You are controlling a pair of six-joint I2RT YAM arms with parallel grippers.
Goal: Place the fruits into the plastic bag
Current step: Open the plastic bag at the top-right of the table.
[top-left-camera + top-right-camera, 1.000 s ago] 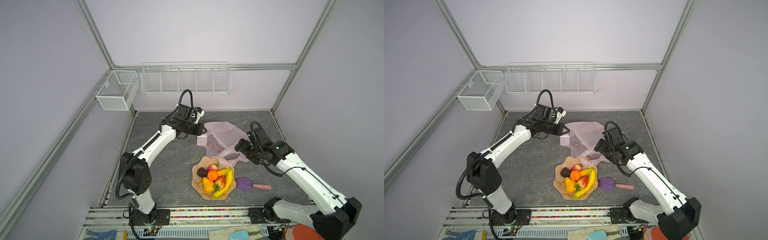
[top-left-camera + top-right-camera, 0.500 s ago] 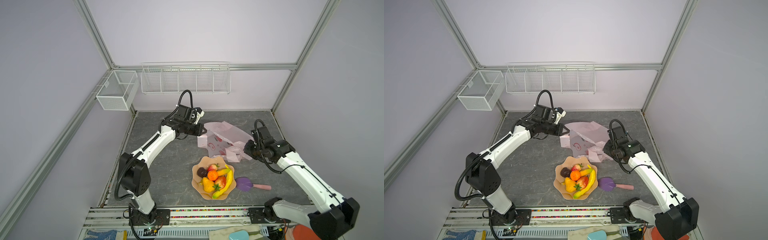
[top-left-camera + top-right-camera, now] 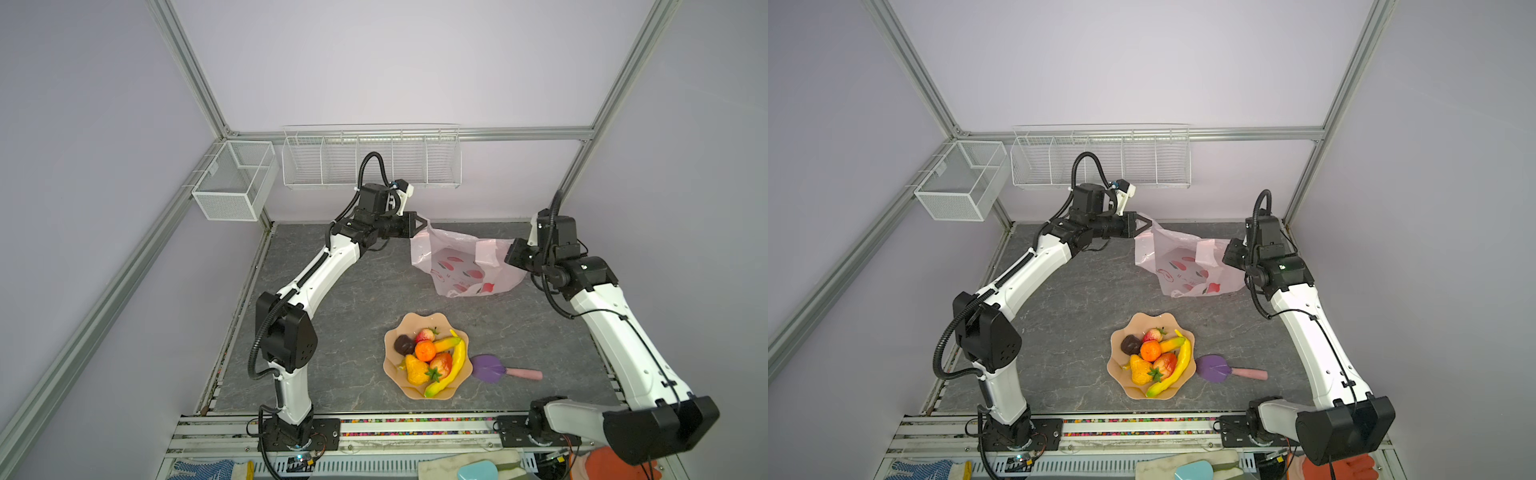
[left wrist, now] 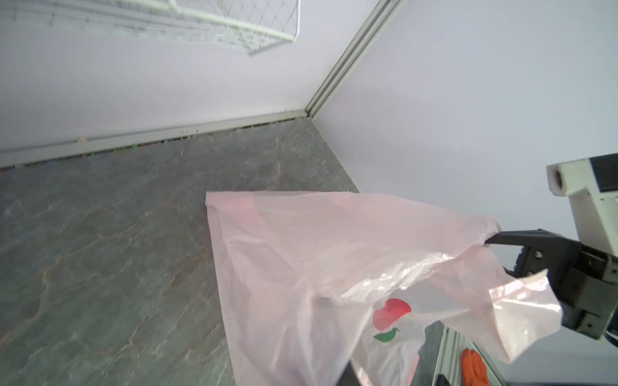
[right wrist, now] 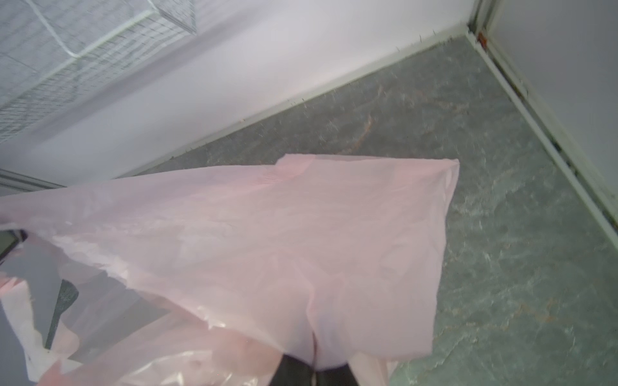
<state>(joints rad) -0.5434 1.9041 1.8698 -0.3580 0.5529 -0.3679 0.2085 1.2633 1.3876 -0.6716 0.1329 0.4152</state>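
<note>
Left end effector [image 3: 420,225] clamped closed on the bag [image 3: 461,266] at its 10 o'clock corner. Right end effector [image 4: 489,241] pinched closed on the bag's edge at its 3 o'clock side, bag spread between the two, lower part on the desk [image 3: 332,299]. Bag sits toward 1 o'clock of the desk; fruits [image 3: 428,359] piled in bowl [image 3: 419,321] at the bag's 6 o'clock, paddle [image 3: 490,368] just beside the bowl at its 3 o'clock.
</note>
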